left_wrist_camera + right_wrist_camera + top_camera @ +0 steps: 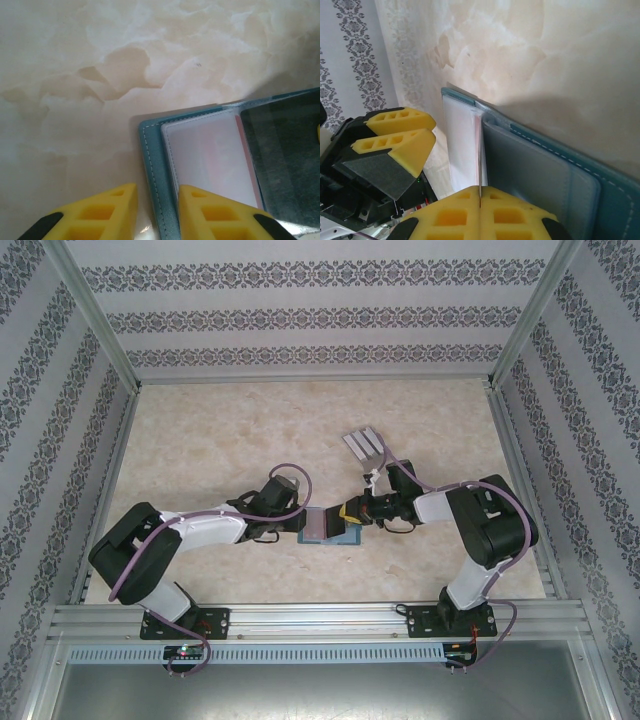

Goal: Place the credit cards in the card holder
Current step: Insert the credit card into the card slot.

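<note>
**Card holder open on the table, flanked by both grippers**

I find the card holder (326,526) lying open and flat on the marbled table (230,430), toward the near edge and directly between the two grippers. The left gripper (157,191) sits at the holder's left edge. Its yellow fingers stand a little apart, and the teal stitched border runs in line with the gap. I cannot tell whether either finger touches the cover. The right gripper (480,192) sits at the holder's right side with its fingers pressed together on a black leaf (462,145), which stands up from the holder. Whether that leaf is a card or a sleeve I cannot tell. A pale grey ribbed piece (362,443) lies farther back on the table, apart from the holder.
</note>
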